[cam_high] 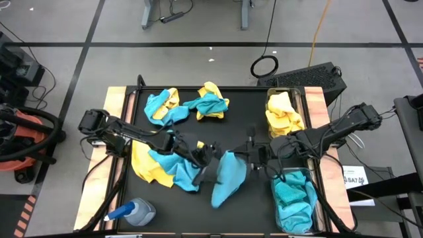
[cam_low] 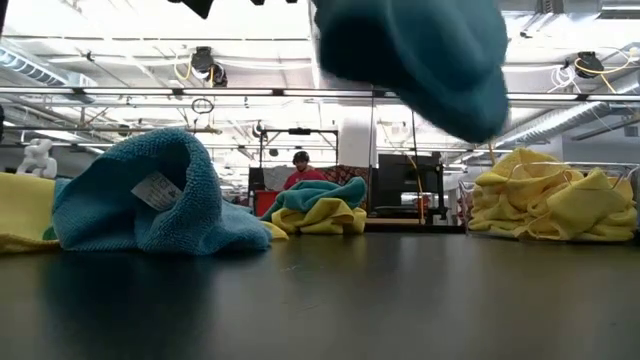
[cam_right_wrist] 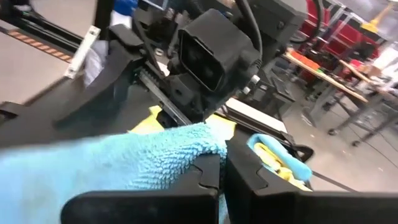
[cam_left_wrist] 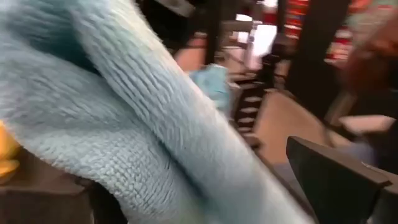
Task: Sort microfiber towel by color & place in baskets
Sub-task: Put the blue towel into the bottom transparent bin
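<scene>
A teal towel point(cam_high: 228, 178) hangs over the middle of the table point(cam_high: 244, 112). The right gripper point(cam_high: 254, 157) has its jaws closed on the towel's upper corner. The left gripper point(cam_high: 210, 158) is just beside the towel, jaws spread wide, holding nothing.

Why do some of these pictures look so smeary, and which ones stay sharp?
Left wrist view: the teal towel fills the frame, room behind streaked with motion blur. Low view: the hanging towel is soft, too near; ceiling lights glare. High view: evenly lit, sharp.
</scene>
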You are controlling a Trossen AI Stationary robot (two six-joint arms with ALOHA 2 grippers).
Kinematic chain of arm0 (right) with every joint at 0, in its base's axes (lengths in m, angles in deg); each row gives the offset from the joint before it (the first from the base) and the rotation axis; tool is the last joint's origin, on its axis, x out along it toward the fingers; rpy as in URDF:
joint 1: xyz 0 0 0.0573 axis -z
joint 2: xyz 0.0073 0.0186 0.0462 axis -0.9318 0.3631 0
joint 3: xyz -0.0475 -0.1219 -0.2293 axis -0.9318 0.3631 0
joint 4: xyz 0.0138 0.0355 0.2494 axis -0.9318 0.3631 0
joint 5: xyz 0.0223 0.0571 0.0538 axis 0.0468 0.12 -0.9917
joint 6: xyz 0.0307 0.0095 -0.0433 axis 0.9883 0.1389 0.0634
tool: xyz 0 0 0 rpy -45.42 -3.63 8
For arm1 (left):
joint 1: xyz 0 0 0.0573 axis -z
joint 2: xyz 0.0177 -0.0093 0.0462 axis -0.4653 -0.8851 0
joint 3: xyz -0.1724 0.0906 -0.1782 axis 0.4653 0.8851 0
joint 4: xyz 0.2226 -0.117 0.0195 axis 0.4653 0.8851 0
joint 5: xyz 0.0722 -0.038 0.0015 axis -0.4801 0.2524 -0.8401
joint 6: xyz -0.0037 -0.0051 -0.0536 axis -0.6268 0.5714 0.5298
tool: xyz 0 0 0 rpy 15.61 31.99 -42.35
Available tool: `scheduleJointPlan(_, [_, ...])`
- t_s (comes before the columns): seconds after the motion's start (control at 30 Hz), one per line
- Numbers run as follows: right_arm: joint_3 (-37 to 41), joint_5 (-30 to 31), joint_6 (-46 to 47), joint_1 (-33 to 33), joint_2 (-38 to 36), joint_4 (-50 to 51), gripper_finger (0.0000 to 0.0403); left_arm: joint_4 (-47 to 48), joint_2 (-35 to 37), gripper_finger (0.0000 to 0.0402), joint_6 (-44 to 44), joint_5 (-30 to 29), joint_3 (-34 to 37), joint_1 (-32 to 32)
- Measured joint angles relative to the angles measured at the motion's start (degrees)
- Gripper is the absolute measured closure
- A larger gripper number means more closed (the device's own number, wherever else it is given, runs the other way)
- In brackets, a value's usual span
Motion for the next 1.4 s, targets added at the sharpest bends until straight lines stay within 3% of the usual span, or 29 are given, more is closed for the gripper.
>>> scheduleJointPlan(0.13, [0.0, 0.9, 0.0, 0.1, 0.0, -0.1, 0.0402, 1.2, 0.0, 0.0027, -1.1, -5.4, 0.0, -0.1])
scheduleJointPlan(0.23, [0.0, 0.8, 0.0, 0.1, 0.0, -0.5, 0.0402, 1.9, -0.6, 0.0061, -2.3, -7.4, -0.1, -0.1])
scheduleJointPlan(0.57, [0.0, 0.4, -1.2, 0.0, 0.0, -3.7, 0.0402, 5.3, -2.7, 0.024, -3.5, -14.5, -0.1, -1.6])
scheduleJointPlan(0.73, [0.0, -0.4, 2.4, -0.9, 0.0, 0.3, 0.0403, 7.2, -2.8, 0.0331, -5.1, -14.7, -0.1, -2.3])
scheduleJointPlan(0.83, [0.0, -4.1, 6.9, -1.7, 0.0, 5.1, 0.0403, 7.2, -2.6, 0.0384, -7.2, -14.7, -0.1, -2.3])
scheduleJointPlan(1.2, [0.0, -5.1, 23.8, -3.2, 4.1, 17.3, 0.0397, 0.9, 0.1, 0.0385, -10.6, -16.0, -0.1, -3.8])
scheduleJointPlan(1.3, [0.0, -1.1, 24.6, -3.2, 7.3, 17.6, 0.0367, 0.8, 0.0, 0.0385, -12.4, -15.5, -0.6, -3.4])
scheduleJointPlan(1.4, [-0.1, 3.2, 24.5, -3.5, 9.4, 17.9, 0.0309, 4.1, 0.0, 0.0385, -14.1, -18.2, -1.8, -2.8])
